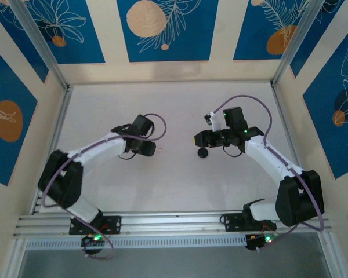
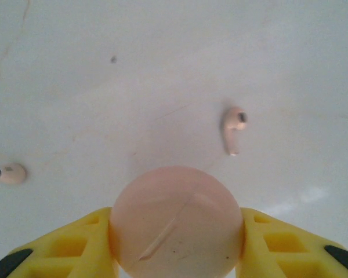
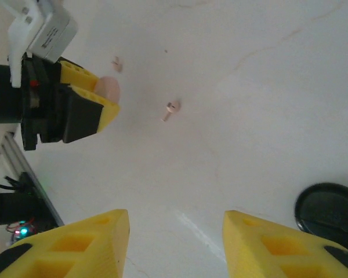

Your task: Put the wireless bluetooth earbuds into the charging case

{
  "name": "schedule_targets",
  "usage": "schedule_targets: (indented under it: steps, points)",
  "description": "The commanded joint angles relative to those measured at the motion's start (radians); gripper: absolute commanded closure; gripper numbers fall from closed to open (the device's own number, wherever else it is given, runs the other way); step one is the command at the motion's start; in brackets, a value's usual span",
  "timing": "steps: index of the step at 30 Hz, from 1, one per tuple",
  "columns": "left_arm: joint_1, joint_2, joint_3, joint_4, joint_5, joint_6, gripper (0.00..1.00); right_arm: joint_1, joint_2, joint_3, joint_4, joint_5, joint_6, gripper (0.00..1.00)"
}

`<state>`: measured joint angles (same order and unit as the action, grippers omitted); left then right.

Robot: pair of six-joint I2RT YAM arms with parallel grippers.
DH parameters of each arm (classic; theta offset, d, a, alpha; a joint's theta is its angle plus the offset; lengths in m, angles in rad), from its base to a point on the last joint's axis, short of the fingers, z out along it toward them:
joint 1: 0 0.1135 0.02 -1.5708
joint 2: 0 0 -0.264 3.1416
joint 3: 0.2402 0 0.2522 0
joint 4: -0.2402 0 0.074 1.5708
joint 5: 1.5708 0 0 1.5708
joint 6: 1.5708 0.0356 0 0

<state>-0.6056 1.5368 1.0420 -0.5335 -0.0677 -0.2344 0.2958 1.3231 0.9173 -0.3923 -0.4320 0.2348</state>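
On the pale tabletop [image 2: 162, 58], the two earbuds were just lying loose, not inside anything. One pinkish-white earbud [image 2: 234, 130] with a short stem sat a bit ahead and to the right of the left gripper [image 2: 177, 249]. The second earbud [image 2: 10, 172] was way off at the left edge of the left wrist view, well apart from the first. It looked pale too, but it was blurry and I couldn't make out its stem.

The left gripper was clamped on a round pink disc [image 2: 175, 202] with a faint crease across its top and its lower part cut off by the frame. Couldn't tell if that's a case.

The right gripper [image 3: 177, 231] stood spread with nothing between its fingers. A round black disc [image 3: 327, 207] lay on the table beside it, right at the frame's edge.
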Motion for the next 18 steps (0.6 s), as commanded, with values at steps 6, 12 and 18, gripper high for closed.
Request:
schedule_targets:
  steps: [6, 12, 18]
  points:
    - [-0.078, -0.195, -0.159, 0.132, 0.250, 0.391, 0.68, -0.008, 0.013, -0.028, 0.110, -0.262, 0.058, 0.55]
    - [-0.121, -0.252, -0.213, 0.197, 0.356, 0.537, 0.70, 0.017, 0.065, -0.017, 0.105, -0.380, 0.092, 0.55]
    - [-0.150, -0.301, -0.280, 0.263, 0.418, 0.708, 0.70, 0.071, 0.115, 0.000, 0.108, -0.445, 0.126, 0.55]
